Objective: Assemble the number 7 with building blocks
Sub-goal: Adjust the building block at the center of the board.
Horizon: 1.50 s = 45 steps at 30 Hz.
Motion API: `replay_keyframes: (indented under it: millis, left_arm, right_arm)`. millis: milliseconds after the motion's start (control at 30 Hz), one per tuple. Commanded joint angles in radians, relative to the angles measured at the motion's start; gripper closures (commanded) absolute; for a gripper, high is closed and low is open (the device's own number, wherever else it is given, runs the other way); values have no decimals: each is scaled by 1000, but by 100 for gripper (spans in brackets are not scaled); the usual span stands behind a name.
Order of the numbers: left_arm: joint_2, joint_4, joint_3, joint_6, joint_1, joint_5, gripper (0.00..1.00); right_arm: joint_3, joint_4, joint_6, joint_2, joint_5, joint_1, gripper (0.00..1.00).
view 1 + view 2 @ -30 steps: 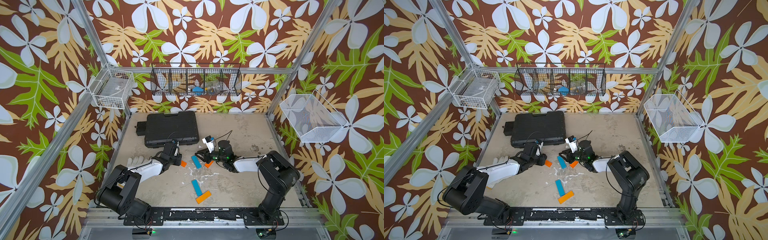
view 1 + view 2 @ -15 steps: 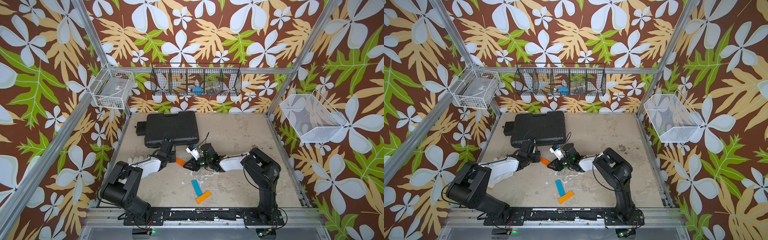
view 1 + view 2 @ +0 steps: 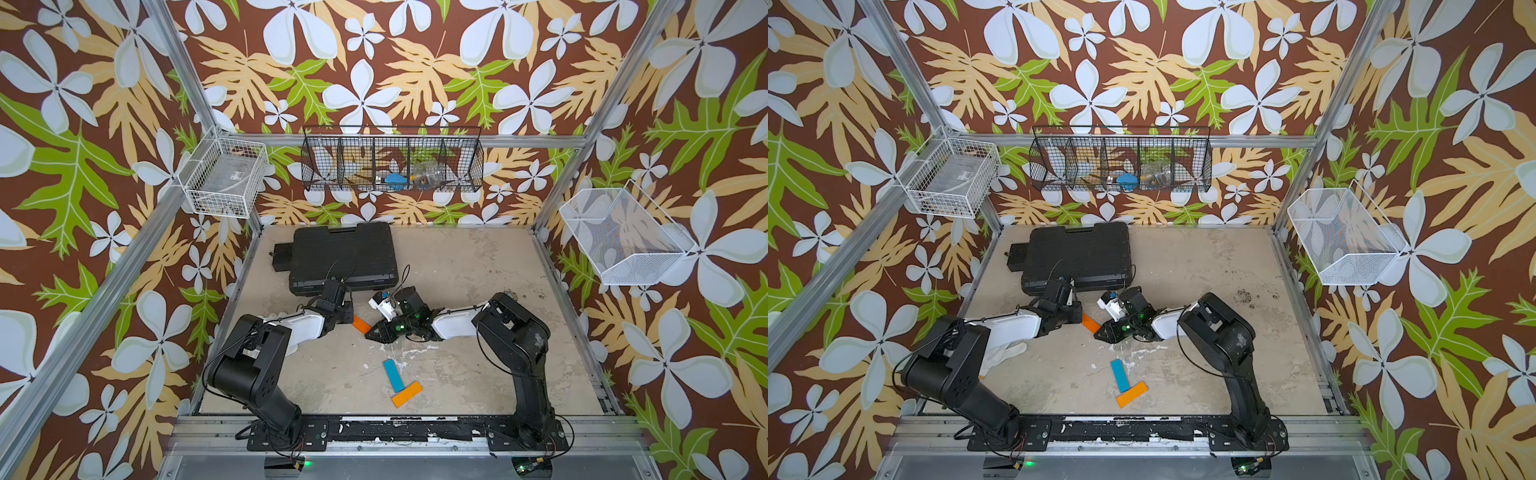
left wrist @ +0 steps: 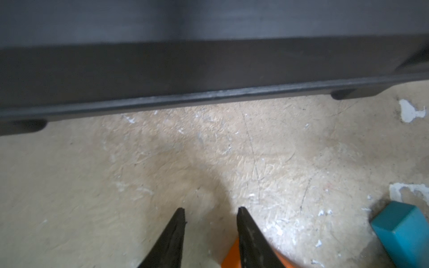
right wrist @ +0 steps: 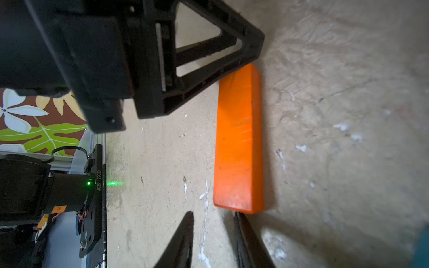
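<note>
On the surface [image 3: 478, 291], a black case [image 3: 340, 253] lies at 11 o'clock. Left claw [image 4: 210, 211] and right claw [image 5: 213, 214], both parted and empty, sit at opposite ends of the centre orange bar [image 3: 361, 324]. At 6 o'clock, a blue bar [image 3: 393, 375] touches the second orange bar [image 3: 407, 394].

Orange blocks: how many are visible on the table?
2: one orange block between the left gripper and right gripper, another near the front rail by a blue block. More may hide under the right gripper.
</note>
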Motion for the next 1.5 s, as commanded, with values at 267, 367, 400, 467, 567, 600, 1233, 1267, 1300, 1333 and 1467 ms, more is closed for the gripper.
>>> replay_keyframes:
  millis: [267,367,400,467,567,600,1233,1267,1300,1333,1467]
  left_arm:
    - [3,-20,-1,18,1,99,74]
    - [6,-7,-4,14,1,141,74]
    - [10,-4,-4,11,1,156,74]
    - [18,3,-3,8,1,187,74]
    - [35,21,-2,-1,1,235,74]
    - [40,25,-1,-1,1,253,75]
    - [-205,38,-107,-43,0,2,69]
    - [-233,40,-123,-52,1,-10,65]
    - [-259,43,-143,-71,0,-12,57]
    - [-281,52,-164,-92,1,6,55]
    - [-295,80,-214,-149,1,125,52]
  right_arm:
    - [-1,-18,-45,-17,169,-26,66]
    - [-17,1,-46,-34,172,-54,66]
    - [-16,2,-46,-32,165,-65,66]
    - [-12,7,-43,-24,147,-86,66]
    - [-1,15,-40,-8,125,-102,66]
    - [2,11,-40,-4,122,-103,66]
    - [0,-16,-68,-21,166,-103,66]
    - [1,-19,-72,-23,172,-104,66]
    - [3,-25,-76,-25,179,-103,66]
    - [3,-29,-79,-26,184,-104,65]
    - [7,-36,-78,-27,176,-107,63]
